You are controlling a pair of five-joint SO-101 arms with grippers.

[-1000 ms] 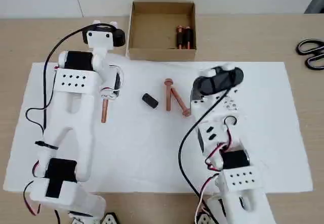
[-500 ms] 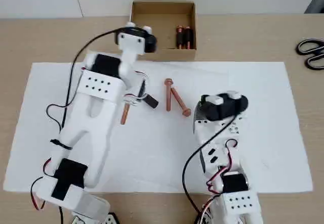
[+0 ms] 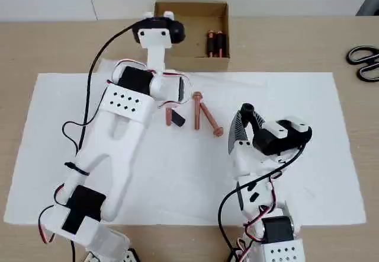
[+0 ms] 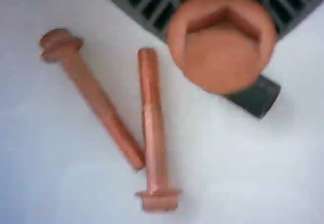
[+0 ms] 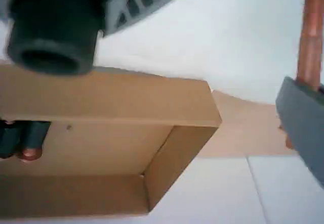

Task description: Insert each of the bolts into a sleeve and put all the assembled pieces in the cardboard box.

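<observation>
Because a bolt presumably must enter its sleeve end-on, the left claw (image 3: 170, 103) clamps a copper bolt (image 4: 221, 41) with its tip towards the robot, the loose sleeve (image 4: 253, 96) lying beneath it. The right claw (image 3: 246, 117) grips a second sleeve (image 5: 45, 36), bore facing the cardboard box (image 3: 177, 37) beyond.

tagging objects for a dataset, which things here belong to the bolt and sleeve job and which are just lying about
Job: cardboard box; two assembled pieces in it; two loose bolts; loose sleeve; held bolt in left end effector; held sleeve in right end effector.

Lying about: scissors; white paper sheet under the work.
</observation>
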